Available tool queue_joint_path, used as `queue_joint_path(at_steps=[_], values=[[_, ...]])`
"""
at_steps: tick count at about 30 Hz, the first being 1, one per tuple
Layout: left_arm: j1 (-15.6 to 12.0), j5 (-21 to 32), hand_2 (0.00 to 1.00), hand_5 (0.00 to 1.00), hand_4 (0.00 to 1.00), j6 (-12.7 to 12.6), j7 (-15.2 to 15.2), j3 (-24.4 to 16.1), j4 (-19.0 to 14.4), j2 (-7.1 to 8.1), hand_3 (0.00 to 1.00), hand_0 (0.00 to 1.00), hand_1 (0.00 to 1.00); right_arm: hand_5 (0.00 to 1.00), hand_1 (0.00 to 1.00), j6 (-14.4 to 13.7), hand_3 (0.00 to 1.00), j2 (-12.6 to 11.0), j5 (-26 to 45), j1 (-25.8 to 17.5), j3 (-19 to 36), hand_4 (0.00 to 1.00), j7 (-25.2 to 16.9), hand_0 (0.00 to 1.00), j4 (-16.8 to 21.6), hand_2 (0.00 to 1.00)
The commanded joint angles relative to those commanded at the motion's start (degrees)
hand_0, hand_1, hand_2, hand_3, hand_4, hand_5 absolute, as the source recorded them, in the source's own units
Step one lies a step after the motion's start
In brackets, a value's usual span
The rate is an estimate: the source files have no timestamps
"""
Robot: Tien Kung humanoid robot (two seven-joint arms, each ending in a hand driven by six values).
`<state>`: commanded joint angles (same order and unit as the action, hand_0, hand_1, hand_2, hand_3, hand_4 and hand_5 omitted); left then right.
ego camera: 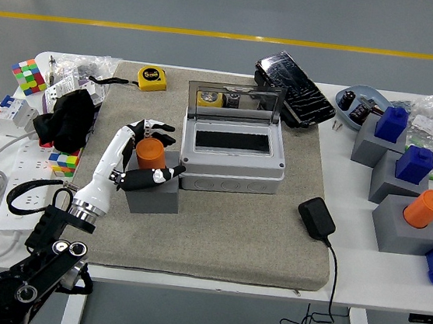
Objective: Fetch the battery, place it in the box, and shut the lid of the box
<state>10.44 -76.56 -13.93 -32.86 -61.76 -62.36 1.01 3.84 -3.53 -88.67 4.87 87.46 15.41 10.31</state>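
- While the left hand (145, 158) reaches in from the near left, its fingers (156, 175) are curled around the orange battery (151, 153), which sits upright in a grey holder (151, 191) on the bench (328, 284); whether the grip is firm, I cannot tell.
- Just right of it stands the grey box (232, 160), empty.
- At its far edge the clear lid (235, 101) stands raised.
- Judging by this, lifting, placing and closing all remain.

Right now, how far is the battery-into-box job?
Early. Done: nothing beyond the reach; the box sits with its clear lid up. In hand: the left robot hand has its fingers around the orange battery, which sits in its grey holder. Left: lift it out, drop it in the box, close the lid.
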Motion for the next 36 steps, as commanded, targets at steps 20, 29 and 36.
queue_joint_path(at_steps=[20, 29, 36], values=[[2.10, 5.12, 0.277, 0.002, 0.955, 0.08, -3.48, 0.13, 3.02, -1.01, 0.346, 0.090, 0.194, 0.578, 0.662, 0.00, 0.576, 0.17, 0.40, 0.19, -0.42, 0.971, 0.04, 0.642, 0.00, 0.672], [2.84, 4.89, 0.197, 0.002, 0.923, 0.67, -4.03, 0.55, 3.87, -1.01, 0.238, 0.024, 0.042, 0.578, 0.663, -0.04, 0.576, 0.14, 0.29, 0.17, -0.31, 0.971, 0.11, 0.643, 0.00, 0.672], [2.98, 5.66, 0.150, 0.002, 0.887, 1.68, -4.12, 1.41, 3.41, -1.01, 0.182, 0.018, 0.015, 0.578, 0.662, -0.04, 0.576, 0.19, 0.34, 0.21, -0.33, 0.971, 0.11, 0.642, 0.00, 0.672]])
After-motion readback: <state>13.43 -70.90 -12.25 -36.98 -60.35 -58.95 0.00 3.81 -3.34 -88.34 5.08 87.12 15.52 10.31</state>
